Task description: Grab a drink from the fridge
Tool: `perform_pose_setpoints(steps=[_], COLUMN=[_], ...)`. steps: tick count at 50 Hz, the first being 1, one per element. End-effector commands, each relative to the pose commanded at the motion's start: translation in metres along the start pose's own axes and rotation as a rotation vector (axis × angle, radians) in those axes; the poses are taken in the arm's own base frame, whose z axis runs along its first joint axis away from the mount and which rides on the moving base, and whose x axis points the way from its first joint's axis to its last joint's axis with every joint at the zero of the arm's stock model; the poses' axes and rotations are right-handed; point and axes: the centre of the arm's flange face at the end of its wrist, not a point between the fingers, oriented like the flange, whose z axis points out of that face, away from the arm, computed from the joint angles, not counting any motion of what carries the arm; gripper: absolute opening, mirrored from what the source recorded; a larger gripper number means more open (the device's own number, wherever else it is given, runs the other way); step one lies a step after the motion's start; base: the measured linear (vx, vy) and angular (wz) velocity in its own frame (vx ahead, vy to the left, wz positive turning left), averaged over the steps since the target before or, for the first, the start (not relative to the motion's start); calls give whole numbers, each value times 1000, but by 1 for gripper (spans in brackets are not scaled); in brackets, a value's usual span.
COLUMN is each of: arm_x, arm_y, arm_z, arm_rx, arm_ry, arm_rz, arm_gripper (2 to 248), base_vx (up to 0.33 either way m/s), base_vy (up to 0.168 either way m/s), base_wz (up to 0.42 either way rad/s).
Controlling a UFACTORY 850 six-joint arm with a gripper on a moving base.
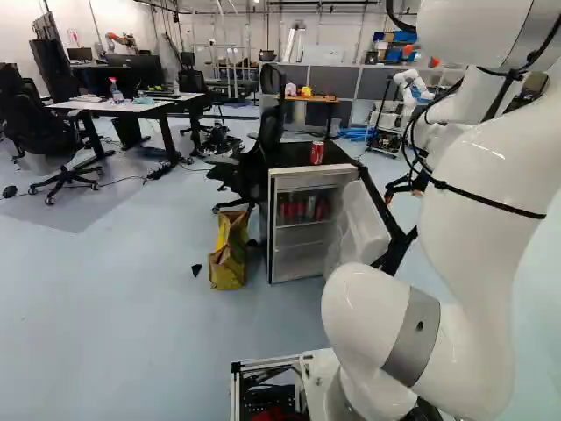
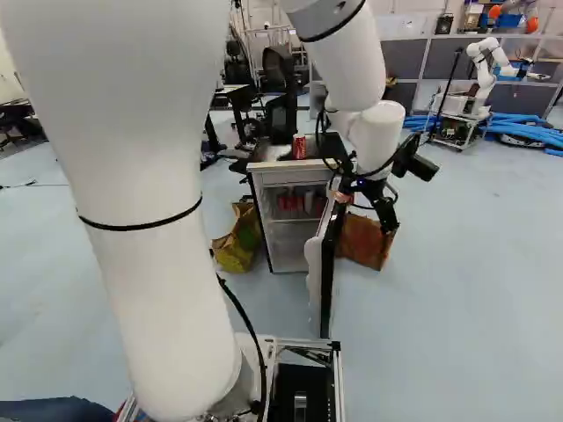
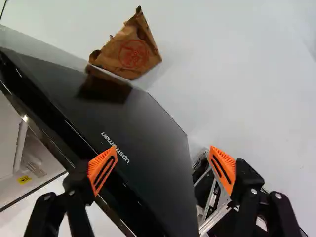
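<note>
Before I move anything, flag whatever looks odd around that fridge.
A crumpled brown bag sits on the floor beside the open fridge door, and a small dark scrap lies loose near the yellow bag. Both look like stray litter.

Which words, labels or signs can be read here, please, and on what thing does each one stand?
"upstreman": white letters on the glossy black door.
Round red print on the crumpled brown paper bag: too blurred to read.
Small yellow sticker on a white surface beyond the door's edge: too small to read.
Pale lettering on the red metal can atop the small refrigerator: too small to read.
</note>
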Motion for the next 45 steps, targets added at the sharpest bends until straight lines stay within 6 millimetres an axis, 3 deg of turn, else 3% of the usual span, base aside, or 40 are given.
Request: perform_pose_setpoints(steps=[45], arm_x=[-76], arm_y=[-40], arm_z=[-9], arm_rx=[21], arm_ry=[-44], arm_rz=[-122], arm_gripper=[247], base_vx=[0], base_vy=[0], base_wz=[0])
